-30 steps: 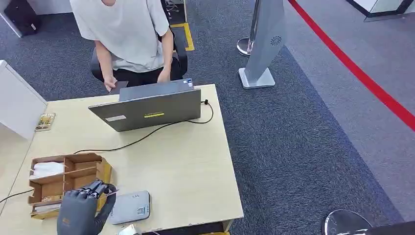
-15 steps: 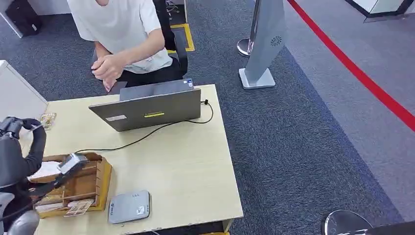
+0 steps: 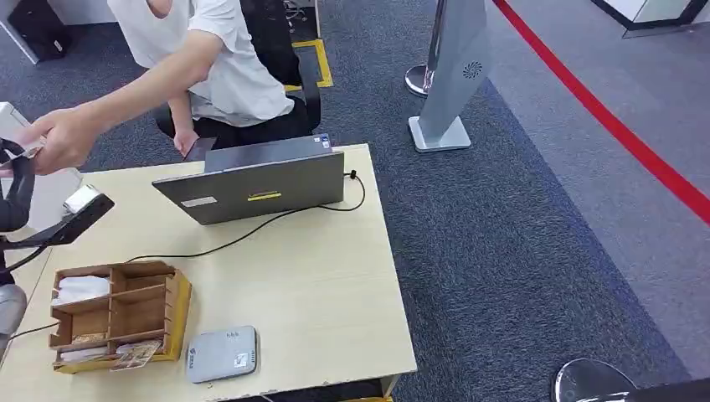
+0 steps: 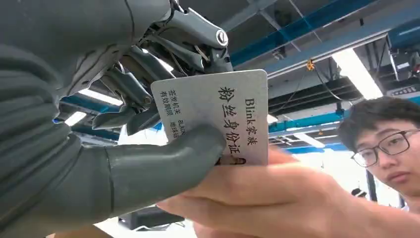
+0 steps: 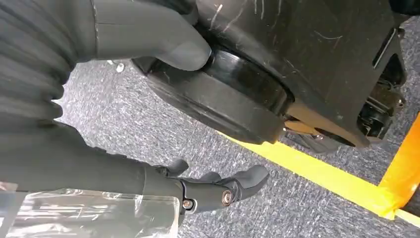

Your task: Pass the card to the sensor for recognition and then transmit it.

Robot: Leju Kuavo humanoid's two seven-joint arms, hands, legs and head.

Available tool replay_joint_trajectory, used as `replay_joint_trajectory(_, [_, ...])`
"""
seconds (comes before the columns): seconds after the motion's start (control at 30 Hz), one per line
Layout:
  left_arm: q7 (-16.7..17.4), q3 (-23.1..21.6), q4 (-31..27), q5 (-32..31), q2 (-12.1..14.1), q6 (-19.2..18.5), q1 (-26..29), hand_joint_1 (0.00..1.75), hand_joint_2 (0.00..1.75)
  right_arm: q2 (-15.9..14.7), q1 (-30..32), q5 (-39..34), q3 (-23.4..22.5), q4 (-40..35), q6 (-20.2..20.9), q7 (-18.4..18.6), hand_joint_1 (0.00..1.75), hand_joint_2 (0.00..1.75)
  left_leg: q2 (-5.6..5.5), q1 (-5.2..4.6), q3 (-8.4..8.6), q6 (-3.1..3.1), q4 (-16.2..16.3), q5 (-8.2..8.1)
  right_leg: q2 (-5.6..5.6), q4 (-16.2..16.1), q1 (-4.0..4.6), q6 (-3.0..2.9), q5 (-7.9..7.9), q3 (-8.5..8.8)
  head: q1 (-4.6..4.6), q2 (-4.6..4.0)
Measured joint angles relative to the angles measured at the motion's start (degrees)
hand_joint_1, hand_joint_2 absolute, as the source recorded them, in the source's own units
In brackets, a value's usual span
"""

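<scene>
In the left wrist view a white card [image 4: 223, 111] with printed black characters is pinched between my left hand's [image 4: 124, 148] thumb and its darker fingers [image 4: 133, 84]. A person's hand [image 4: 277, 198] grips the same card at its other edge. From the head view my left hand [image 3: 12, 180] is raised at the far left, beyond the table's left end, and the person's hand [image 3: 60, 138] meets it there. The grey card sensor [image 3: 222, 354] lies flat near the table's front edge. My right hand [image 5: 124, 168] hangs over the floor, fingers [image 5: 223, 191] loosely apart, holding nothing.
A wooden organiser box [image 3: 117, 314] with papers stands left of the sensor. An open grey laptop [image 3: 251, 188] sits at the far side of the table [image 3: 318, 285], its black cable trailing across. The person sits behind it, leaning to the left. A white partition [image 3: 29, 180] borders the left.
My left hand has lifted from beside the sensor and box up to the far left. The person, earlier sitting back behind the laptop, has stretched an arm out and taken hold of the card.
</scene>
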Motion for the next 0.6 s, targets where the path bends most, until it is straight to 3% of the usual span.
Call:
replay_joint_trajectory(0.07, [0.1, -0.1, 0.8, 0.6, 0.1, -0.2, -0.3, 1.75, 1.75, 0.2, 0.0, 0.1, -0.1, 0.2, -0.1, 0.0, 0.00, 1.75, 0.00, 0.00, 0.00, 0.00, 0.0, 0.00, 0.00, 0.0, 0.00, 0.00, 0.00, 0.00, 0.00, 0.00])
replay_joint_trajectory(0.1, [0.1, -0.2, 1.1, 1.1, 0.1, -0.4, -0.3, 0.00, 1.75, 0.2, 0.0, 0.1, -0.2, 0.3, -0.2, 0.0, 0.00, 1.75, 0.02, 0.00, -0.01, 0.00, 0.0, 0.00, 0.01, 0.0, 0.00, 0.00, 0.00, -0.02, 0.00, 0.00])
replay_joint_trajectory(0.43, [-0.3, -0.7, 1.4, 7.2, 0.1, -1.0, 0.8, 0.00, 1.75, 0.3, 0.3, 0.2, -0.5, 0.0, -1.7, -0.1, 0.00, 1.75, 0.08, 0.00, -0.07, 0.00, 0.0, -0.01, 0.04, 0.0, 0.00, -0.02, 0.01, -0.09, 0.00, 0.00])
replay_joint_trajectory(0.6, [-1.2, -0.7, -4.5, 8.5, 0.3, 0.3, 4.9, 0.00, 1.75, 0.1, 0.8, -0.2, -0.5, -1.5, -4.0, 0.6, 0.00, 1.75, 0.09, 0.00, -0.09, 0.01, 0.0, -0.01, 0.04, 0.0, 0.00, -0.02, 0.01, -0.10, 0.02, 0.00])
